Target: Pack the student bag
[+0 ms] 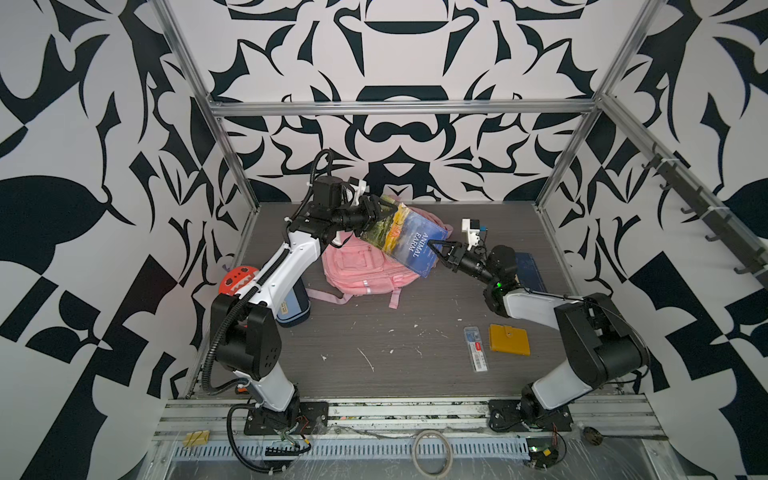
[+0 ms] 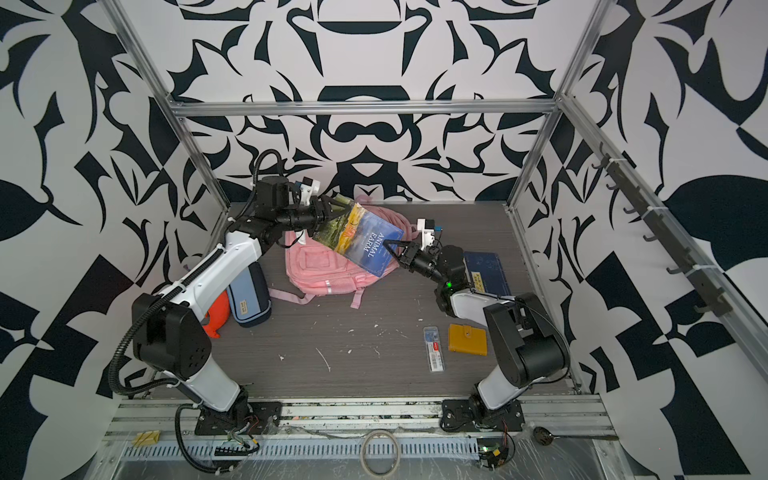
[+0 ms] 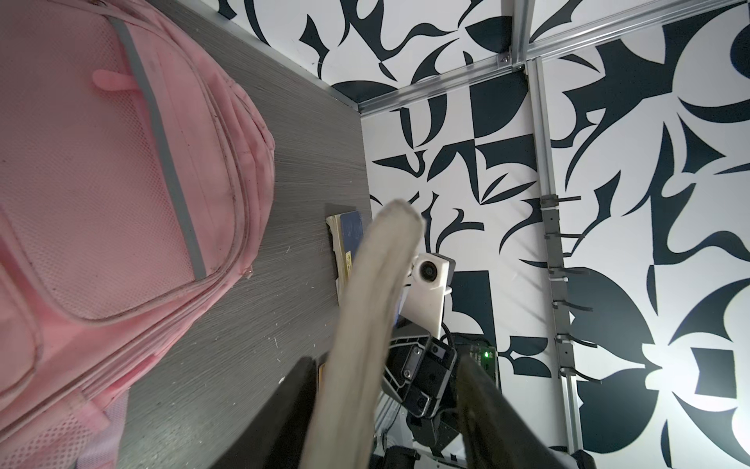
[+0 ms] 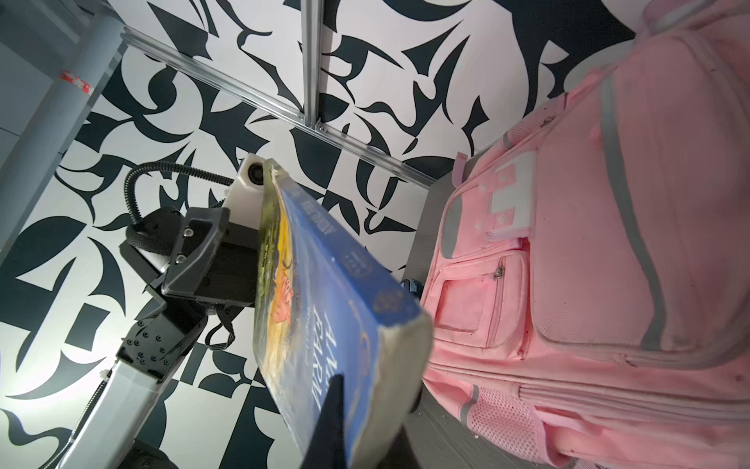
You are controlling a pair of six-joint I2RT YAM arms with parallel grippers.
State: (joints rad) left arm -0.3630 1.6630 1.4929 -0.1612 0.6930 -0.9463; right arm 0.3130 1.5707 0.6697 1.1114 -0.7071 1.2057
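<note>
Book (image 1: 409, 239) hangs in the air over the bag (image 1: 361, 272), spanned between both arms, probably for a hand-over or re-grip before packing. Right gripper (image 1: 435, 251) is clamped on its near right edge, one finger across the cover. Left gripper (image 1: 380, 210) straddles the far left end; whether it pinches the book I cannot tell. The bag lies flat at far centre of the table (image 1: 374, 340), pockets up, with no open mouth showing.
</note>
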